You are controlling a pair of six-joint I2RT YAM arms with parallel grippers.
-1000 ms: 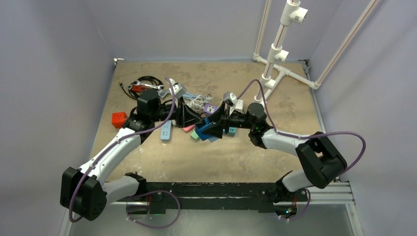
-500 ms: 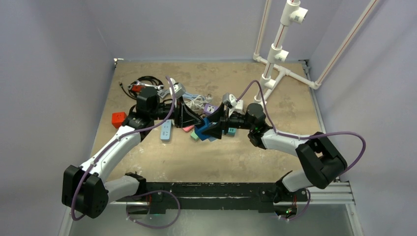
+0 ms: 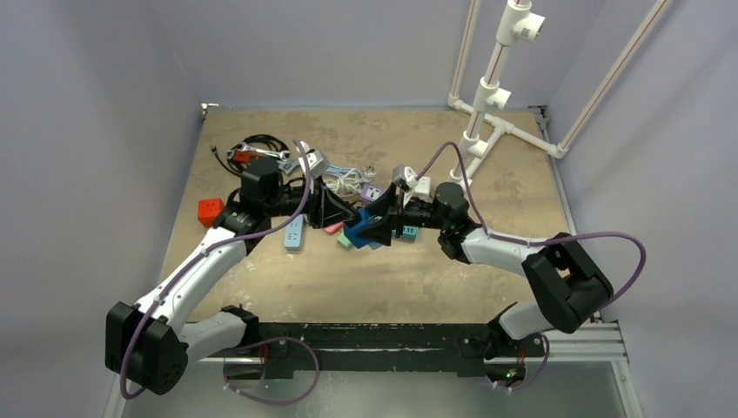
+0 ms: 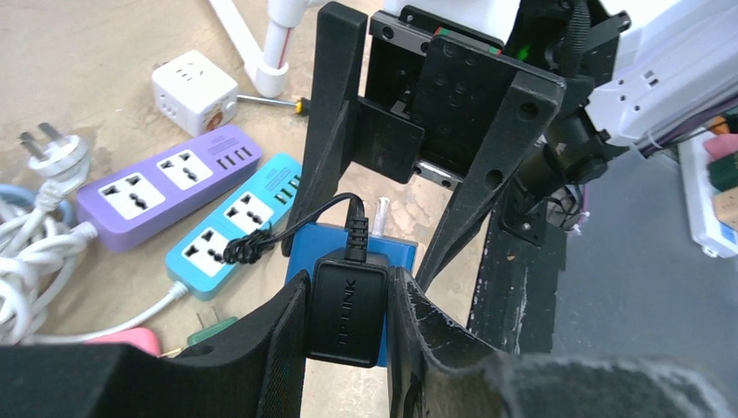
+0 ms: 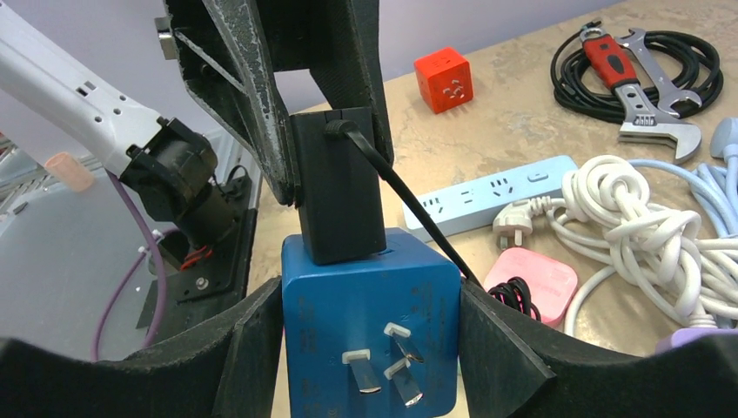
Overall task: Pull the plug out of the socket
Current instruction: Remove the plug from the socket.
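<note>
**Plug and Socket Held Between Both Grippers**

The black adapter plug (image 5: 335, 187) is gripped by the left gripper (image 4: 348, 283). Its fingers (image 4: 278, 340) are closed narrowly on the two side faces of the plug body.

The blue socket cube (image 4: 322, 248) is gripped by the right gripper (image 5: 370, 300). Its fingers (image 5: 252, 348) are set about half open and are pressed against the cube's left and right faces. The cube's own three prongs are turned toward the right wrist camera.

The plug is seated against the upper face of the cube. No gap is seen between them in the right wrist view. A thin black cable (image 5: 418, 222) is led from the plug down past the cube.

Both parts are held above the middle of the table (image 3: 418, 279), where the two grippers meet. A purple power strip (image 4: 165, 183), a teal power strip (image 4: 239, 222) and a white socket cube (image 4: 193, 90) are laid on the table beyond them. A red socket cube (image 5: 442, 80) is placed well apart.
</note>
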